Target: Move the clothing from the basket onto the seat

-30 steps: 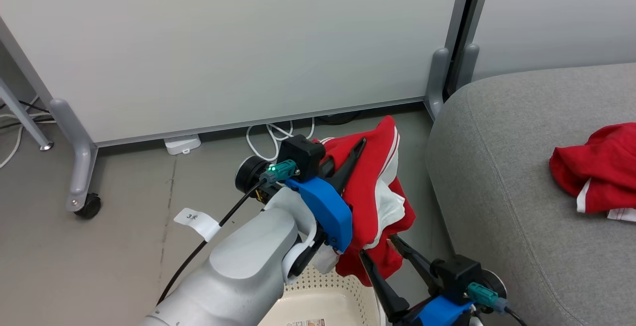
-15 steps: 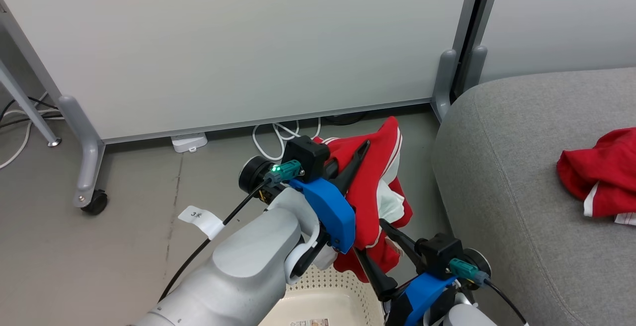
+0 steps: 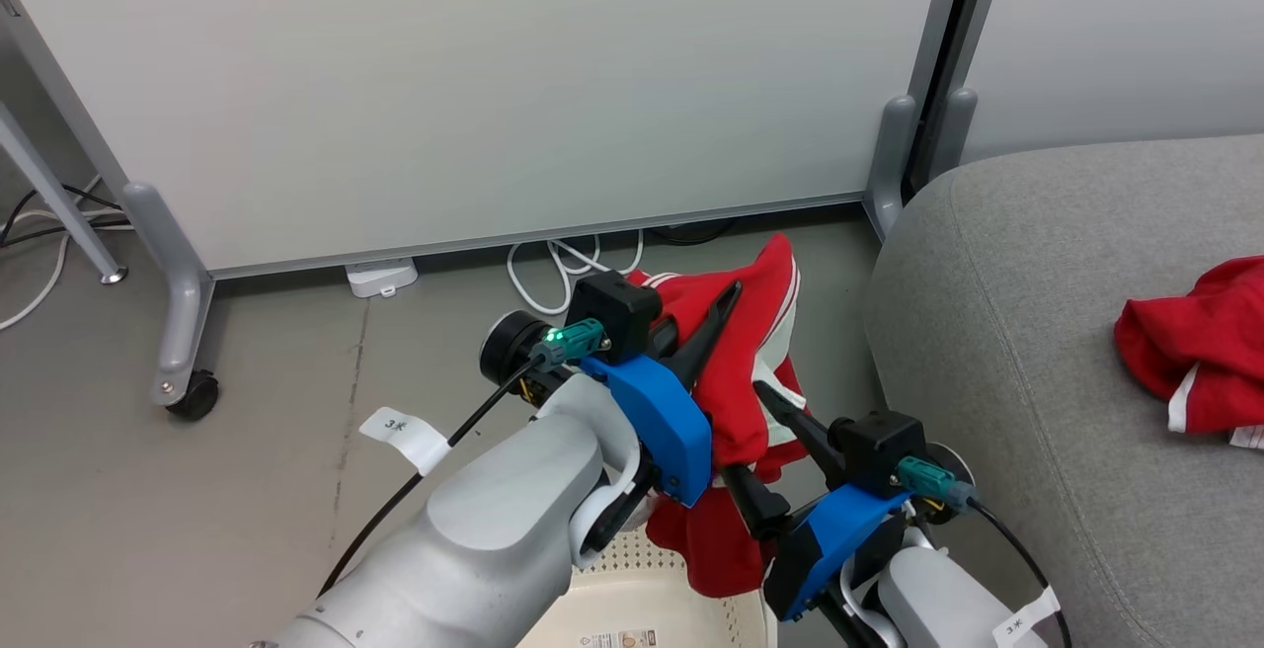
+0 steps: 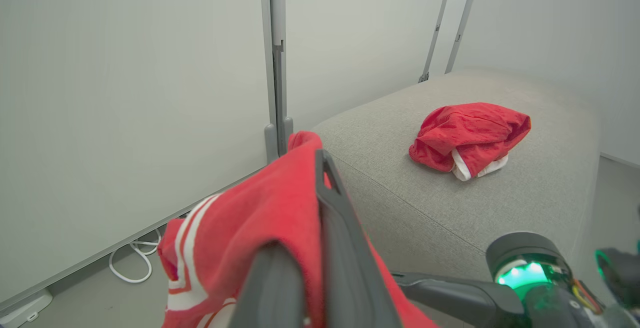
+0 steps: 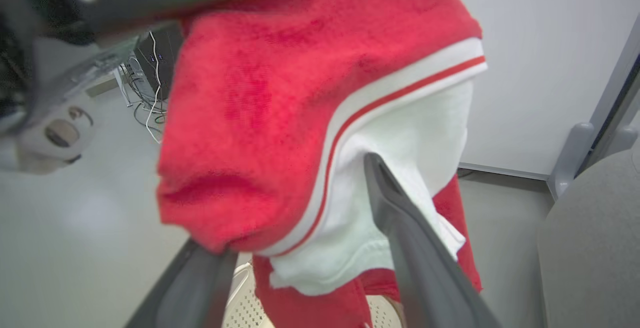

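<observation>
A red garment (image 3: 741, 371) with white trim hangs clear of the basket (image 3: 642, 589), its hem dangling just over the perforated rim at 6 o'clock. In the head view its long axis runs from about 1 o'clock at the bunched top to 7 o'clock at the loose hem. The left pincer (image 3: 713, 327) is clenched on the upper fold. Its fingers point toward 1 o'clock and the cloth drapes over them, as the left wrist view shows (image 4: 270, 228).

The right pincer (image 3: 743, 431) comes in from 4 o'clock, jaws spread. In the right wrist view the garment's white panel (image 5: 400, 168) lies between its two fingers, with nothing gripped yet.

The seat (image 3: 1037, 332) lies at 3 o'clock of the hanging cloth, just beside it, and the right arm is the nearer of the two to the cushion. A second garment (image 3: 1195, 352) lies crumpled on the seat, well apart from the held one. The carry looks to turn on a sideways swing toward 3 o'clock, high enough for the trailing hem to clear the seat's rounded edge. The task appears roughly half done.
</observation>
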Controlling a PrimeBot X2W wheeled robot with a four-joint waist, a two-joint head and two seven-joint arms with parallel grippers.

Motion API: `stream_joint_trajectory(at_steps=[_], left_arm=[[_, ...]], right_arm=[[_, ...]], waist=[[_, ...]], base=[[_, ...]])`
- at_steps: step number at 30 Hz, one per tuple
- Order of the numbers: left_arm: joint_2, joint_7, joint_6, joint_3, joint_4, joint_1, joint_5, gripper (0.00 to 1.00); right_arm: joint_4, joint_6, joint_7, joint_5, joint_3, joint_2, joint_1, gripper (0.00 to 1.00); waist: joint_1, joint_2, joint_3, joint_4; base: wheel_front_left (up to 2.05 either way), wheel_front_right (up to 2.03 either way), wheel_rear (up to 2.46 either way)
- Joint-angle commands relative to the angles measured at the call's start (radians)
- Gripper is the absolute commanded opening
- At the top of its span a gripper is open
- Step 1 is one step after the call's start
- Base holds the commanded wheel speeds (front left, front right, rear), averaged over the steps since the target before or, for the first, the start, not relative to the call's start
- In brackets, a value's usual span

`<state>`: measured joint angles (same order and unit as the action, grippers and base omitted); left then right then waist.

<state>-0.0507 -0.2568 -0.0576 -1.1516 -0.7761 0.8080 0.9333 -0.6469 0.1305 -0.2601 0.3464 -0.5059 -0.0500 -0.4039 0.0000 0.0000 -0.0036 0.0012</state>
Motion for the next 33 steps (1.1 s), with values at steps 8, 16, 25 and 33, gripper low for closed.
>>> stream_joint_trajectory(at_steps=[8,16,25,33], left_arm=[[0.0,-0.006,0.004,-0.019,-0.005,0.025,0.016,0.0],[0.0,-0.008,0.005,-0.033,-0.01,0.033,0.028,0.0],[0.0,-0.01,0.002,-0.038,-0.015,0.037,0.033,0.0],[0.0,-0.01,0.003,-0.04,-0.018,0.034,0.037,0.0]], right_arm=[[-0.009,0.001,-0.006,0.019,0.024,-0.001,-0.031,0.0],[-0.029,0.001,-0.007,0.036,0.024,-0.001,-0.041,0.0],[-0.033,0.001,-0.007,0.044,0.019,-0.001,-0.045,0.0],[-0.035,0.001,-0.007,0.051,0.02,-0.001,-0.038,0.0]], waist=[[0.0,0.0,0.002,0.003],[0.0,0.0,0.002,0.002],[0.0,0.0,0.001,-0.005],[0.0,0.0,0.0,-0.008]], base=[[0.0,0.0,0.0],[0.0,0.0,0.0],[0.0,0.0,0.0],[0.0,0.0,0.0]])
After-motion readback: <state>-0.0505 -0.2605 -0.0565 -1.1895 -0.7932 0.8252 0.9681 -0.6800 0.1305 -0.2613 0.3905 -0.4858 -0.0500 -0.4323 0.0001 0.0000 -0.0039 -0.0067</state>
